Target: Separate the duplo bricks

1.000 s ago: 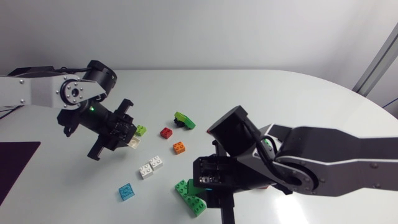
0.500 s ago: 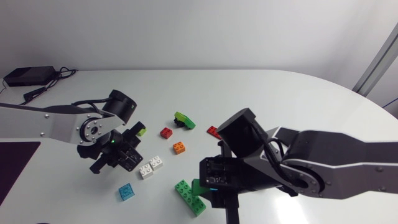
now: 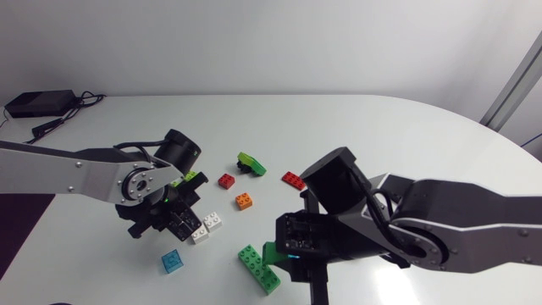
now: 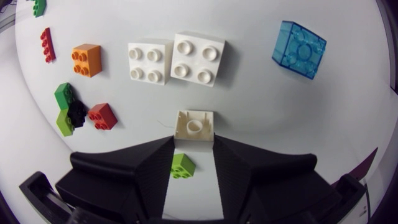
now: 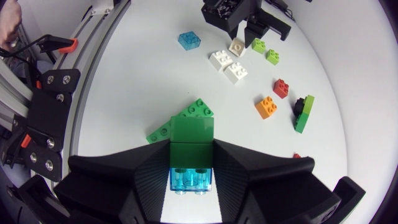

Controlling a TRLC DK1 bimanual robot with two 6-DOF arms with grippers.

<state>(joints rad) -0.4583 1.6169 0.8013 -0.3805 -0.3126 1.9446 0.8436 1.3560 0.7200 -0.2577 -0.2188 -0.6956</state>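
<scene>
My left gripper (image 4: 193, 142) is shut on a cream brick (image 4: 194, 126), held studs-down just above the table, close to two white bricks (image 4: 175, 60). A small lime brick (image 4: 183, 165) lies under its fingers. In the head view this gripper (image 3: 179, 222) hangs beside the white pair (image 3: 206, 227). My right gripper (image 5: 191, 163) is shut on a green brick (image 5: 193, 140) joined to a clear blue brick (image 5: 190, 178). It hovers near the table's front, over joined green bricks (image 3: 258, 267).
A clear blue brick (image 3: 173, 261) lies at the front left. Orange (image 3: 244, 201) and red (image 3: 225, 180) bricks, a green brick with a black piece (image 3: 250, 163) and a flat red brick (image 3: 293, 180) lie mid-table. Another lime brick (image 3: 190, 177) sits behind the left gripper.
My left arm has lowered and turned, bringing the cream brick down beside the white pair. The right arm has shifted only slightly.
</scene>
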